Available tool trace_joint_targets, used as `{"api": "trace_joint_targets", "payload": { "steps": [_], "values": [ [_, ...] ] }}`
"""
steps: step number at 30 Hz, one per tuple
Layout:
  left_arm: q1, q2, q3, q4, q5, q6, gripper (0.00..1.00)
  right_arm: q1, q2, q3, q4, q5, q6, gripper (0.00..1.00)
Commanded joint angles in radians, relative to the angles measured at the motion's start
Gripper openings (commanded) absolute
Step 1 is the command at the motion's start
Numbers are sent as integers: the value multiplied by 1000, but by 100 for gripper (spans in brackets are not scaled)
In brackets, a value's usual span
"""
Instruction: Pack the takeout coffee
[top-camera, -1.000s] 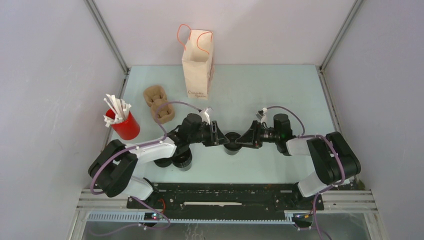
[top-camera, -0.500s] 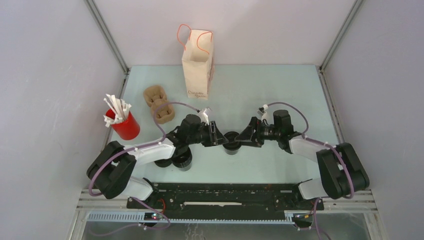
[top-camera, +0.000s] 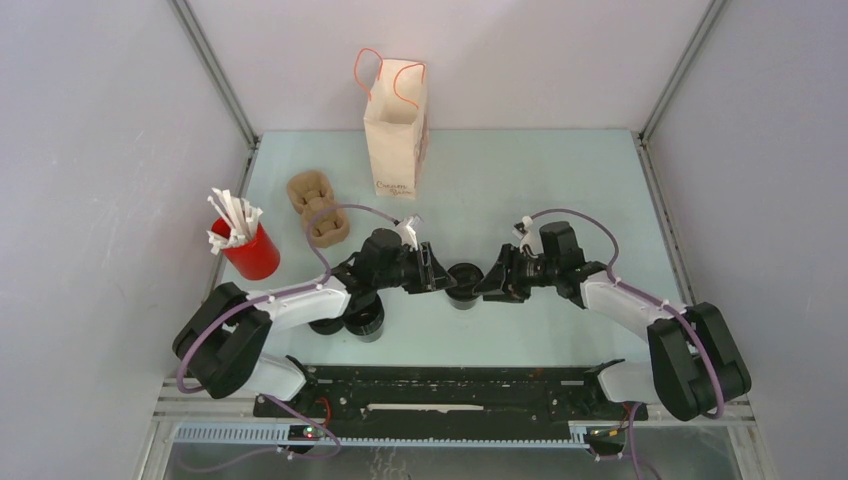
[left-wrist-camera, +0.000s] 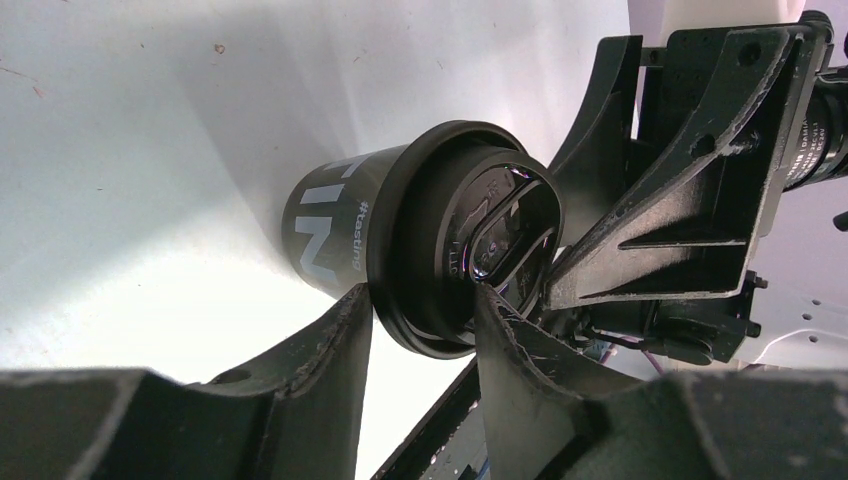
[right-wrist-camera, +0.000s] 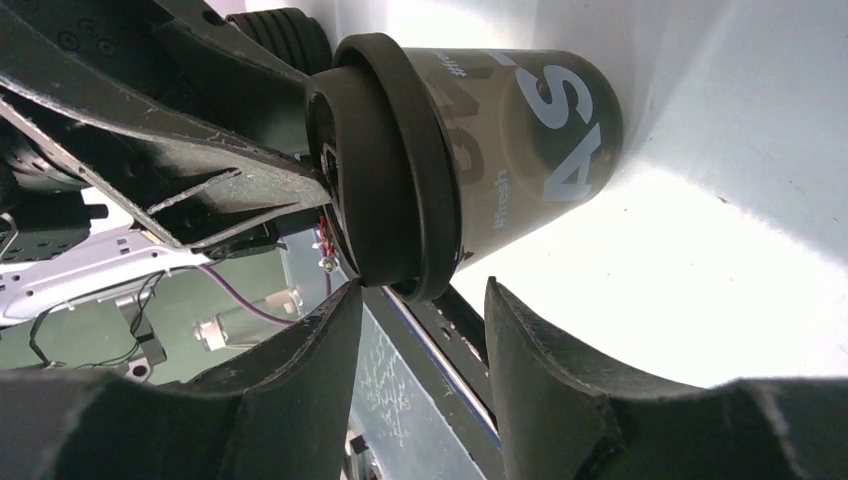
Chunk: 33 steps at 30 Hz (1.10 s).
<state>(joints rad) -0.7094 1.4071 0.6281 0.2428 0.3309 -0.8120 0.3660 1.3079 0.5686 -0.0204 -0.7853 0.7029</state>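
One takeout coffee (top-camera: 463, 283), a small black cup with a black lid, stands upright on the table between my two grippers. My left gripper (top-camera: 438, 273) reaches it from the left. In the left wrist view its jaws (left-wrist-camera: 420, 300) stand part open around the lid's rim, one finger under the rim and one on the lid's top, with the cup body (left-wrist-camera: 335, 220) behind. My right gripper (top-camera: 488, 282) faces it from the right. Its fingers (right-wrist-camera: 420, 290) straddle the lid's edge of the cup (right-wrist-camera: 540, 130), with a gap on the cup side.
Two more black cups (top-camera: 367, 320) (top-camera: 325, 326) stand under my left forearm. The brown pulp carrier (top-camera: 318, 207) lies at the back left. A red cup with white sticks (top-camera: 250, 250) is at the left. A paper bag (top-camera: 395, 125) stands upright at the far edge.
My right arm's elbow has swung out to the right and nearer while its gripper stayed at the cup. The left arm and the cup have not moved.
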Motion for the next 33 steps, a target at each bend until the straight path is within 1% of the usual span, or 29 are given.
{"api": "trace_joint_targets", "payload": {
  "steps": [1, 8, 14, 17, 21, 23, 27, 29, 33],
  "values": [
    [-7, 3, -7, -104, -45, 46, 46, 7, -23, 76, -74, 73, -37, 57],
    [-7, 7, -5, -105, -47, 50, 46, 21, -34, 154, -166, 145, -103, 67],
    [-7, 17, -1, -99, -44, 51, 46, 24, 6, 165, -146, 139, -106, 64],
    [-6, 19, -1, -99, -44, 51, 46, 27, 31, 165, -129, 141, -107, 59],
    [-6, 23, -4, -99, -43, 53, 45, 28, 66, 164, -121, 140, -110, 49],
    [-7, 22, -9, -96, -44, 52, 44, 29, 77, 159, -111, 147, -112, 46],
    [-7, 27, -20, -90, -43, 48, 42, 22, 87, 116, -30, 125, -83, 40],
    [-7, 27, -22, -89, -45, 48, 41, 8, 100, 85, 27, 100, -56, 39],
    [-7, 28, -21, -95, -50, 52, 41, -29, 166, 51, 114, 28, -9, 34]
  ]
}}
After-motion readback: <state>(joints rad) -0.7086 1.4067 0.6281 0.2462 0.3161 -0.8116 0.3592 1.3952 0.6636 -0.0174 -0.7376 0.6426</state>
